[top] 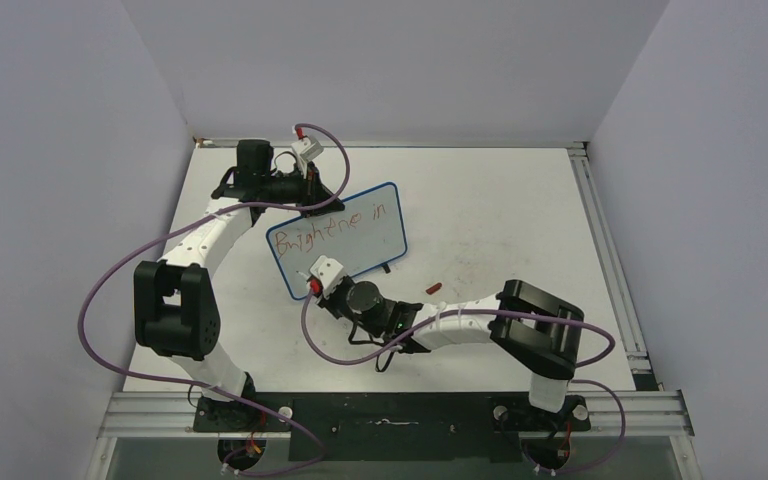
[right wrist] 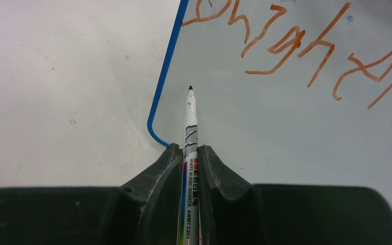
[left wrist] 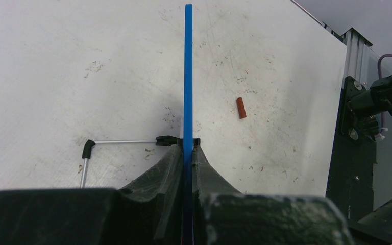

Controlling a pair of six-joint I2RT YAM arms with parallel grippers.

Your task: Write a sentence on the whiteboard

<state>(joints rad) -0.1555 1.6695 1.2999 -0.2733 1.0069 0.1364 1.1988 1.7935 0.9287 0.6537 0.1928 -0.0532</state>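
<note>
On the small rectangular blue-framed whiteboard (top: pixel 355 255), my red handwritten lettering (top: pixel 330 226) reads roughly "Brightene in", a single line slanting with the board. From my right wrist I make out only its start, about "Bright", before the edge cuts it off. The slim white plastic marker (right wrist: pixel 190 143) I hold has black print along its barrel: "WHITE BOARD MARKER AWMY 2301". Beside that are small characters too fine to read.

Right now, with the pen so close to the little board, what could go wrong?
The left gripper pinches the whiteboard only by its thin blue edge, so a hard push from the marker might tip or slide it. The marker tip sits near a corner of the board, so a stroke could run off onto the table.
</note>
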